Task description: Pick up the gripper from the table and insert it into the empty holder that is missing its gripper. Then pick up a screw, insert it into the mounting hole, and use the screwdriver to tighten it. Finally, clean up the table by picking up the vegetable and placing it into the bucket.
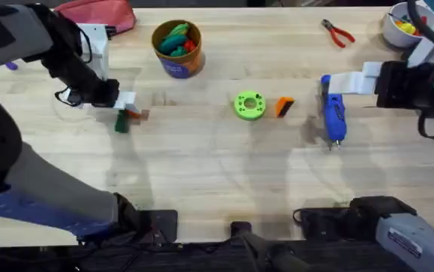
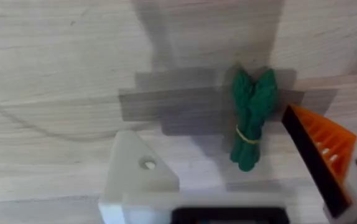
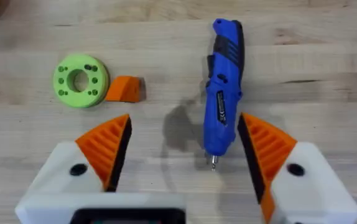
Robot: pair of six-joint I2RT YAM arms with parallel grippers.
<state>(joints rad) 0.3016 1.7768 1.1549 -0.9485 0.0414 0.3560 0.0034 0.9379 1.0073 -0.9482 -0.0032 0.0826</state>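
While both pincers gape, left pincer (image 2: 241, 186) over vegetable (image 2: 251, 118), right pincer (image 3: 181, 155) straddling screwdriver (image 3: 223, 93).

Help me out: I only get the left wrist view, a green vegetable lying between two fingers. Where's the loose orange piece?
Observer: The orange piece lies on the wood beside a green disc, well right of the vegetable.
Operator: And the screwdriver?
Observer: The blue screwdriver lies flat under the open right gripper, between its fingers.
Operator: Is there a bucket?
Observer: Yes, the bucket stands near the far edge, with colourful toys inside.
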